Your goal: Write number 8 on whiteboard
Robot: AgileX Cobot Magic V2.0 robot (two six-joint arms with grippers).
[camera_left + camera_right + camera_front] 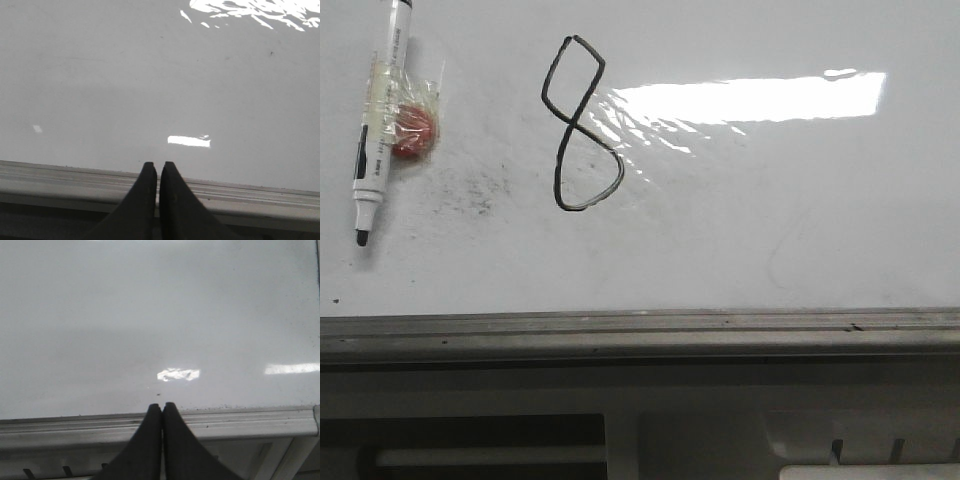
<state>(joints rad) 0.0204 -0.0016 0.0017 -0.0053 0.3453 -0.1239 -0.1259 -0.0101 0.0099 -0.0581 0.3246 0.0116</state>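
A black hand-drawn number 8 stands on the glossy whiteboard, left of centre in the front view. A white marker with a black tip lies at the far left, uncapped, beside a red round thing taped to it. Neither gripper shows in the front view. My left gripper is shut and empty over the grey rail at the board's edge. My right gripper is shut and empty over the rail too. The 8 and the marker are out of both wrist views.
Grey smudge specks lie between the marker and the 8. A bright light glare lies right of the 8. Below the rail, the robot's base and a slotted panel show.
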